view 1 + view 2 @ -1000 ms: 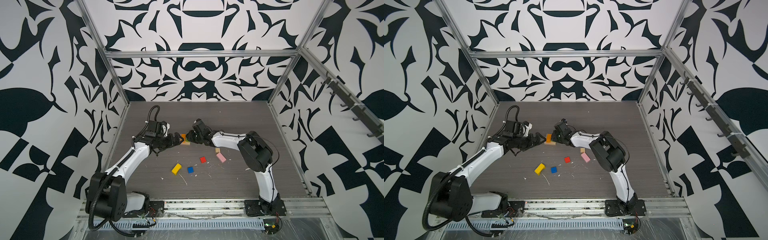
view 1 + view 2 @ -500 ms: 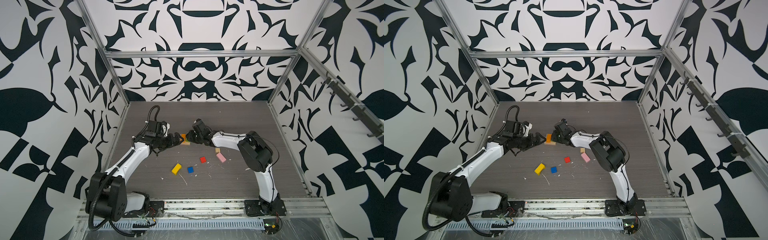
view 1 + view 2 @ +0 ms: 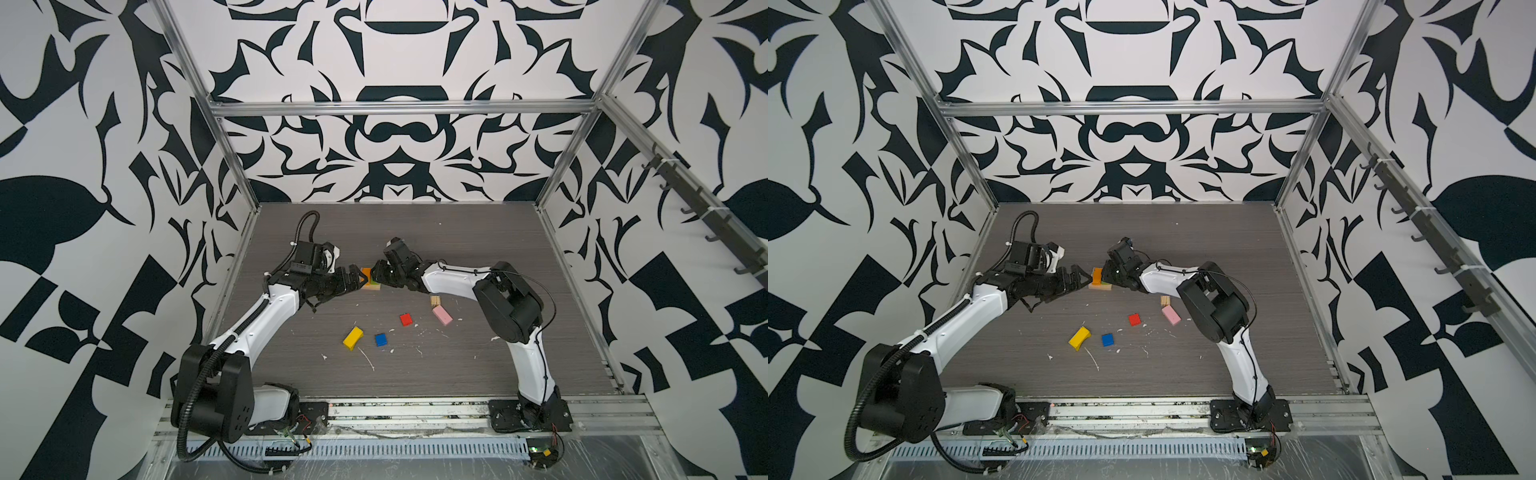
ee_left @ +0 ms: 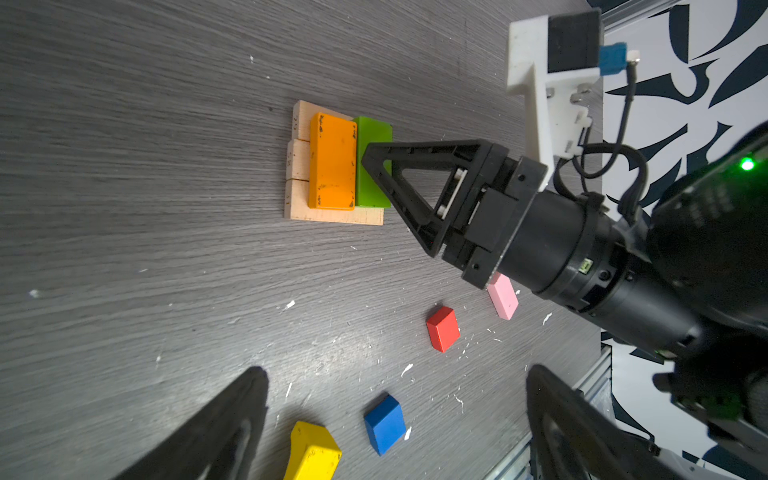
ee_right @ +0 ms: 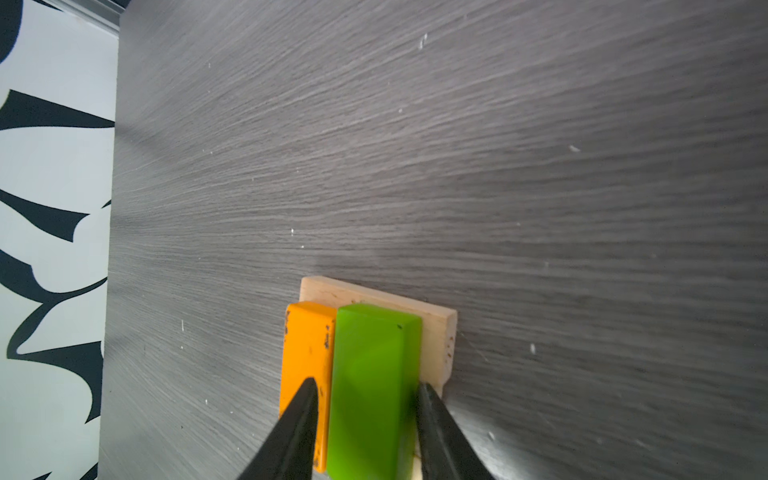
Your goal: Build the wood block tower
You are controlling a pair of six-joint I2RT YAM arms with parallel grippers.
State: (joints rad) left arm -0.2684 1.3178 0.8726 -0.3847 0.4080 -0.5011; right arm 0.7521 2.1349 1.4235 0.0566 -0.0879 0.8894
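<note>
The tower's tan plank base (image 4: 332, 216) carries an orange block (image 4: 332, 162) and a green block (image 5: 374, 365) side by side. My right gripper (image 5: 368, 388) straddles the green block's end, jaws slightly open: one fingertip (image 5: 309, 390) hangs over the orange block with a gap to the green, the other sits at the green's edge. My left gripper (image 4: 397, 370) stands wide open and empty just left of the tower (image 3: 368, 280). Loose on the table lie a yellow block (image 3: 353, 337), a blue one (image 3: 381, 339), a red one (image 3: 406, 319), a pink one (image 3: 442, 315) and a tan cube (image 3: 435, 300).
White specks and scraps (image 3: 368, 359) litter the grey table in front of the loose blocks. Metal frame rails (image 3: 230, 291) and patterned walls close in the table's left, right and back. Both arm bases (image 3: 528, 415) sit on the front rail.
The right gripper's jaws have parted a little around the green block, which stays on the planks. Neither arm has visibly moved.
</note>
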